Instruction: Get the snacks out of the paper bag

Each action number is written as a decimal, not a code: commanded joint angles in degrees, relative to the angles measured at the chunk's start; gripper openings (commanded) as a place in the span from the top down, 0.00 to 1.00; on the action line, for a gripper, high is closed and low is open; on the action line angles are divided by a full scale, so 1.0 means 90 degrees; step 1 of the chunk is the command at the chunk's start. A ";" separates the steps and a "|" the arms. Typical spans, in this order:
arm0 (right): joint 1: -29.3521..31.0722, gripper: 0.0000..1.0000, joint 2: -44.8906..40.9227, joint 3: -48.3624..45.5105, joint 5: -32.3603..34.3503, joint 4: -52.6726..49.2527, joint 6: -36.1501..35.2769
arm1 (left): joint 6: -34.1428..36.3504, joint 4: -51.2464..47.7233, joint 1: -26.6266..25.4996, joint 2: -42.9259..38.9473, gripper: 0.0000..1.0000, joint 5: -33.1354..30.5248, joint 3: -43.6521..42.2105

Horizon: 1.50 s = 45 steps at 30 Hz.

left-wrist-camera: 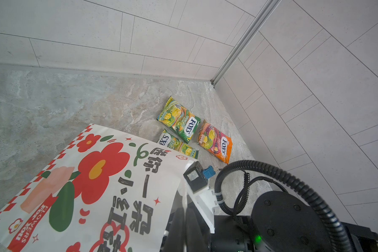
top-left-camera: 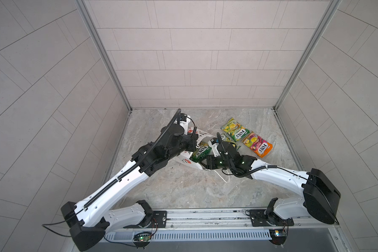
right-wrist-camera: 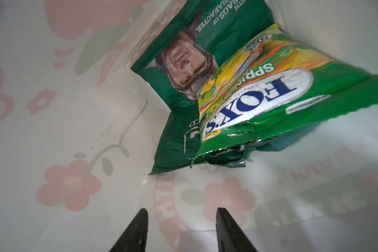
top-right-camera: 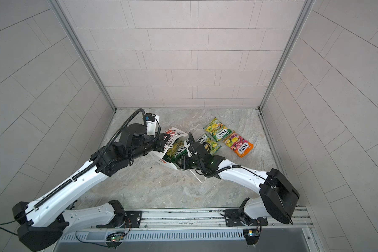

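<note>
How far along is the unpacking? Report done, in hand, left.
Done: two green packets and the orange packet lie on the table. In hand: left tool grips the bag; right tool is inside, open, gripping nothing. Left: a fourth packet and the crisp bag, both in the bag.

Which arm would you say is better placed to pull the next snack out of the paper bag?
Right. The right fingers are open inside the paper bag, aimed at the FOX'S packet and the green crisp bag. The left fingers are shut at the bag's rim, apparently holding it.
</note>
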 commanded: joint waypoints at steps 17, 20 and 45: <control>0.0036 0.51 0.0681 -0.0005 0.1375 0.1121 0.1779 | 0.0105 0.0222 -0.0038 -0.0146 1.00 0.0449 0.0020; 0.0038 0.52 0.0657 -0.0001 0.1544 0.1133 0.1868 | 0.0114 0.0222 -0.0038 -0.0138 1.00 0.0471 0.0016; -0.0048 0.50 0.1584 0.0701 0.2249 0.1265 0.2218 | 0.0131 0.0261 -0.0042 -0.0071 1.00 0.0725 -0.0016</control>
